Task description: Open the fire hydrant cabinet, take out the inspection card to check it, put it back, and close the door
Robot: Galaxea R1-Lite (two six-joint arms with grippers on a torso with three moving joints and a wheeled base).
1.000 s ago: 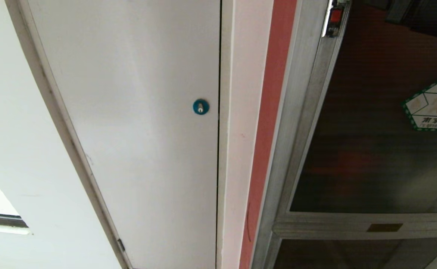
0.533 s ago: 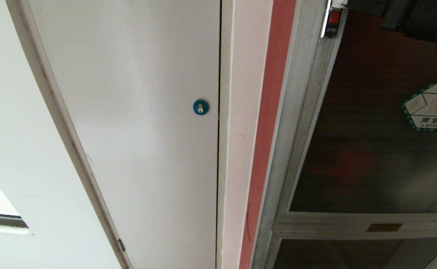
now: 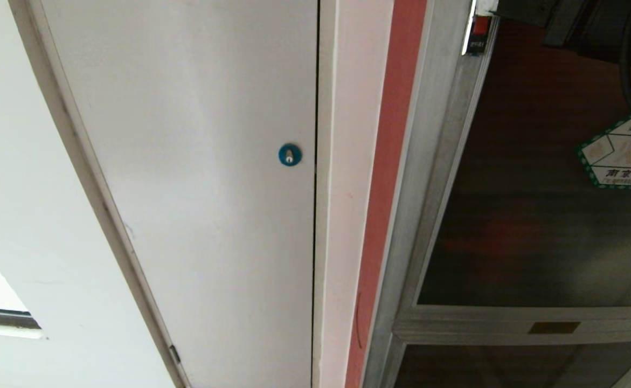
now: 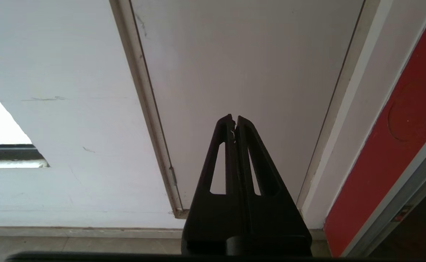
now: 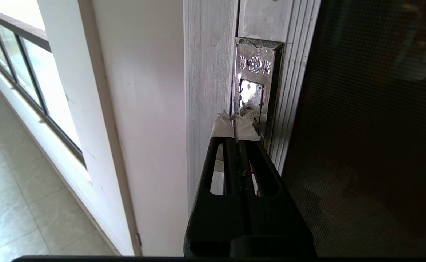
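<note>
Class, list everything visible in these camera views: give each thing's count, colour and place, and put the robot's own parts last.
Plain white panel: one, white, left of the cabinet.
Round lock: one, blue, on that panel's right edge.
Fire hydrant cabinet frame: one, brushed silver, right of a red strip.
Tinted glass door: one, dark, in the frame.
Hexagonal sticker: one, white with green border, on the door.
Latch plate: one, silver, on the door's edge.
Left gripper: black, shut, facing the white panel.
Right gripper: black, taped tips, shut, at the latch plate.

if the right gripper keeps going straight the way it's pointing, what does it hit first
Most likely the metal latch plate on the door frame. The right gripper, shut, has its taped fingers right at the plate's middle; whether they already touch cannot be told.
</note>
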